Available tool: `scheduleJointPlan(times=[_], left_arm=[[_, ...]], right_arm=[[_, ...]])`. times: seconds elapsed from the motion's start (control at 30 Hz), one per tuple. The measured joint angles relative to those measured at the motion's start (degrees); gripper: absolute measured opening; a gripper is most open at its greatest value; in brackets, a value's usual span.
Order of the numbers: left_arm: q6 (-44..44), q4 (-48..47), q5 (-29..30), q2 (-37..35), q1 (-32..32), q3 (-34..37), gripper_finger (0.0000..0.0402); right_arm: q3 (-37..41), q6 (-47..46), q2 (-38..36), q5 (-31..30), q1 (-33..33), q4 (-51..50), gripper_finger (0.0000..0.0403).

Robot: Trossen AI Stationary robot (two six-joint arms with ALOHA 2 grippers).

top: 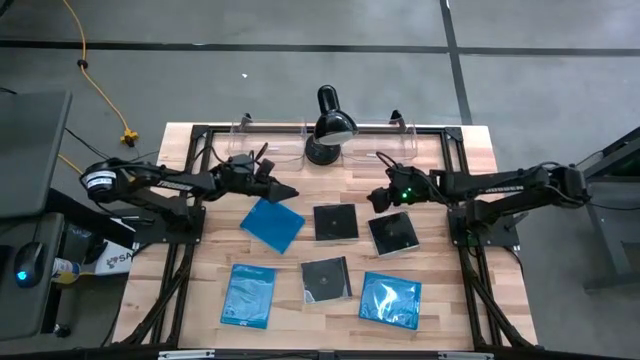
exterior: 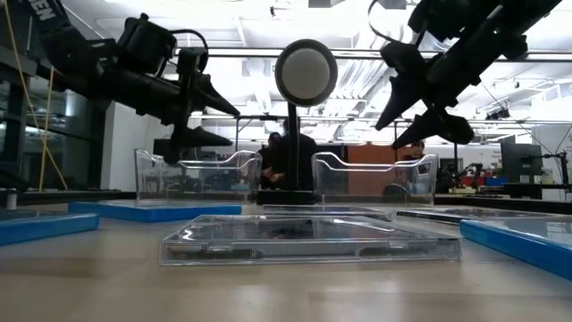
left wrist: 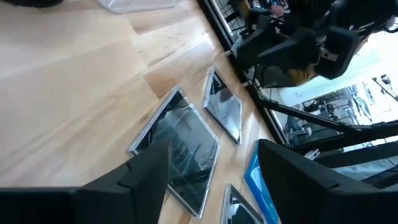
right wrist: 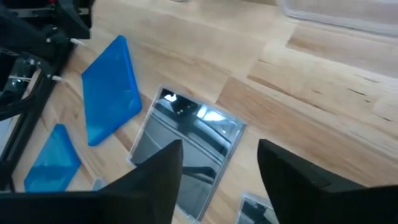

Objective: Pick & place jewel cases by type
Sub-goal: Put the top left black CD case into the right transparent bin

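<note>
High view shows you the wooden table (top: 200,300) with six jewel cases lying flat on it in two loose rows. In the row nearer the lamp (top: 328,125) you see a tilted blue case (top: 272,224), then a black case (top: 335,222) in the middle, then another black case (top: 396,233). In the other row you find a blue case (top: 247,295), a black case (top: 326,279) and a blue case (top: 390,299). The left gripper (top: 283,191) hangs just above the far corner of the tilted blue case, and in the low view you can see its two fingers (exterior: 214,100) stand apart and hold nothing. The right gripper (top: 378,200) hangs near the far left corner of the right black case; its fingers (exterior: 404,89) are also spread and empty. Both grippers are raised clear of the table surface in the low view. Two clear plastic bins (exterior: 192,175) stand at the far edge of the table, one on each side of the lamp. You can tell from these views that nothing lies inside the bins.
</note>
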State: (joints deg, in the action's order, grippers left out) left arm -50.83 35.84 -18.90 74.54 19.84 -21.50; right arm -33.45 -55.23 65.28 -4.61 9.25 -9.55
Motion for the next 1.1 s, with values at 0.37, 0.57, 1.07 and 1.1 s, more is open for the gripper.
scheduleJointPlan(times=[0.37,0.57,1.07,1.1], left_arm=[[-2.48,0.60,3.64,6.39,-5.24,-3.86,0.0255],[-9.10,-0.04,2.72,14.15,-6.81,-9.81,0.0255],[-15.71,-14.48,4.57,18.69,-6.75,-15.45,0.0255],[-15.83,-14.60,4.85,18.68,-6.75,-15.51,0.0255]], right_arm=[[-0.02,0.07,1.52,3.70,2.11,-0.42,0.0240],[-0.02,-0.45,8.53,6.73,1.02,3.74,0.0241],[-0.02,-2.83,20.94,9.05,0.70,11.31,0.0242],[-0.02,-2.81,21.03,8.97,1.10,11.71,0.0242]])
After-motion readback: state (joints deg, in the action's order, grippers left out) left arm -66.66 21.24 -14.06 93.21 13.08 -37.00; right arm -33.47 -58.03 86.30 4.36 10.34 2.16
